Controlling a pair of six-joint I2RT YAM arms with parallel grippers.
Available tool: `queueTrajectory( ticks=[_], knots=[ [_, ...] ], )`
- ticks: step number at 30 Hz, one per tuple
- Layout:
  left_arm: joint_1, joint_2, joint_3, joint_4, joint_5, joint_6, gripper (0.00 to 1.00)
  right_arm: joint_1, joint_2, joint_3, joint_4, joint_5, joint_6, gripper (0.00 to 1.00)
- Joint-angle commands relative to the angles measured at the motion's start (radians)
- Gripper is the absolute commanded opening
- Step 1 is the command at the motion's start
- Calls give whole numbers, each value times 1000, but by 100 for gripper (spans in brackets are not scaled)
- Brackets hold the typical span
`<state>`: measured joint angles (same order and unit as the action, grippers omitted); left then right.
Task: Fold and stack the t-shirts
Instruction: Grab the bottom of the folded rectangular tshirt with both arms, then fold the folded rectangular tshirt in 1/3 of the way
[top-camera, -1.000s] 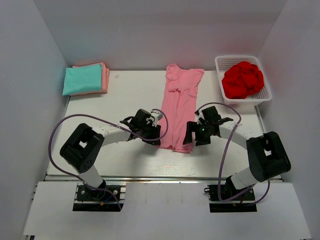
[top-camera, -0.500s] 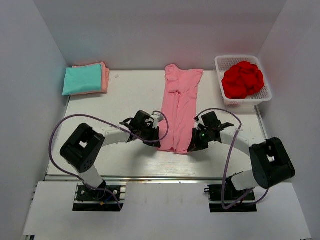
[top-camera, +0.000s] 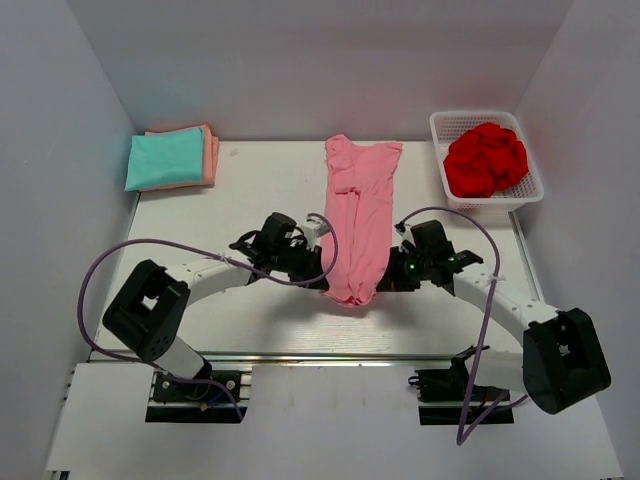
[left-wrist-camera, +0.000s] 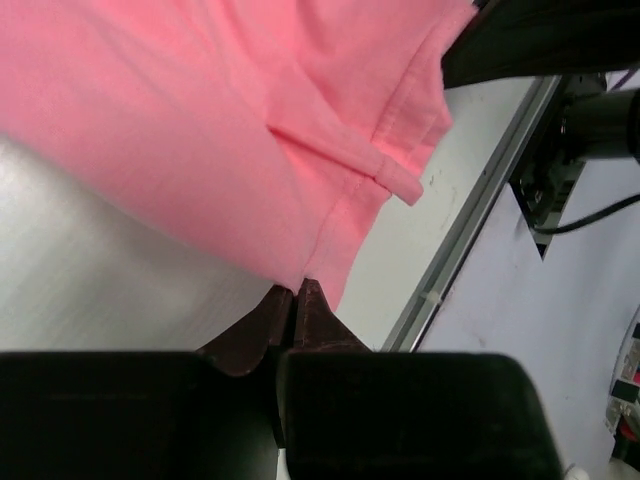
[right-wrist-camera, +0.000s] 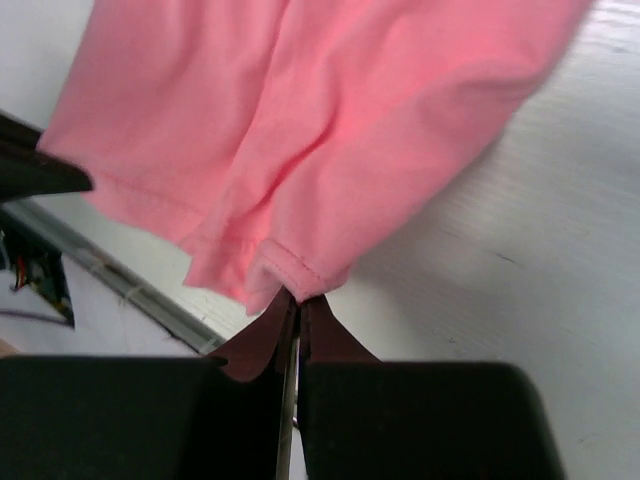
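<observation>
1. While the pink t-shirt (top-camera: 358, 215) lies lengthwise in the middle of the table (top-camera: 250, 190), collar end far and hem near, the left gripper (top-camera: 318, 272) is clamped on the near-left hem corner. The right gripper (top-camera: 384, 284) is clamped on the near-right corner. Both wrist views show the fingertips (left-wrist-camera: 255, 340) pressed together with the cloth edge between them.
2. Step in hand, my read: lift the hem and carry it toward the collar for a half fold.
3. To do it well, raise both corners together at the same height. Hold the hem taut between the grippers so there is no sag or twist.
4. Both grips look thin, with only the very edge of the hem in the pads. Move slowly and without jerks, or a corner may slip out.
5. The hem looks bunched and narrower than the chest, so spread the corners a little before laying it down.
6. Land the hem flush with the shoulder line and only then release. Don't drag the far half across the table.
7. T-shirts in plain sight: three. One is pink. One teal t-shirt (top-camera: 165, 158) sits folded on top of one salmon-orange t-shirt (top-camera: 210, 150) at the far-left corner, well apart from the pink one.
8. There is one white mesh basket (top-camera: 470, 115) at the far right, holding red cloth (top-camera: 485, 158). How many pieces are in that heap, I cannot tell.
9. Grippers: two, both gripping the pink t-shirt.
</observation>
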<state>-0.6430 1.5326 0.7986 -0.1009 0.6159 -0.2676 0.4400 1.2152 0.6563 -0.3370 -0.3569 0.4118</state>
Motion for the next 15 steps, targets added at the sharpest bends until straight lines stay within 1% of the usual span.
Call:
queueTrajectory(
  ticks=[1, 2, 3, 5, 7, 8, 9, 11, 12, 15],
  knots=[
    [17, 36, 95, 49, -21, 1, 0, -7, 23, 66, 96, 166, 83, 0],
    [17, 55, 122, 49, -45, -21, 0, -9, 50, 78, 101, 192, 99, 0],
    [26, 76, 175, 38, -94, -33, 0, -9, 79, 95, 105, 255, 132, 0],
    [37, 145, 226, 38, -94, -42, 0, -15, 115, 152, 119, 279, 143, 0],
    [63, 199, 309, 7, -104, -42, 0, -23, 154, 205, 133, 311, 144, 0],
    [63, 227, 344, -15, -104, -42, 0, -29, 165, 222, 133, 315, 142, 0],
    [81, 282, 414, -67, -104, -42, 0, -37, 191, 253, 133, 352, 139, 0],
    [109, 325, 494, -83, -104, -42, 0, -50, 208, 311, 128, 352, 131, 0],
    [109, 342, 517, -94, -104, -42, 0, -63, 219, 322, 127, 384, 127, 0],
    [138, 406, 609, -114, -91, -42, 0, -81, 289, 408, 121, 388, 124, 0]
  ],
)
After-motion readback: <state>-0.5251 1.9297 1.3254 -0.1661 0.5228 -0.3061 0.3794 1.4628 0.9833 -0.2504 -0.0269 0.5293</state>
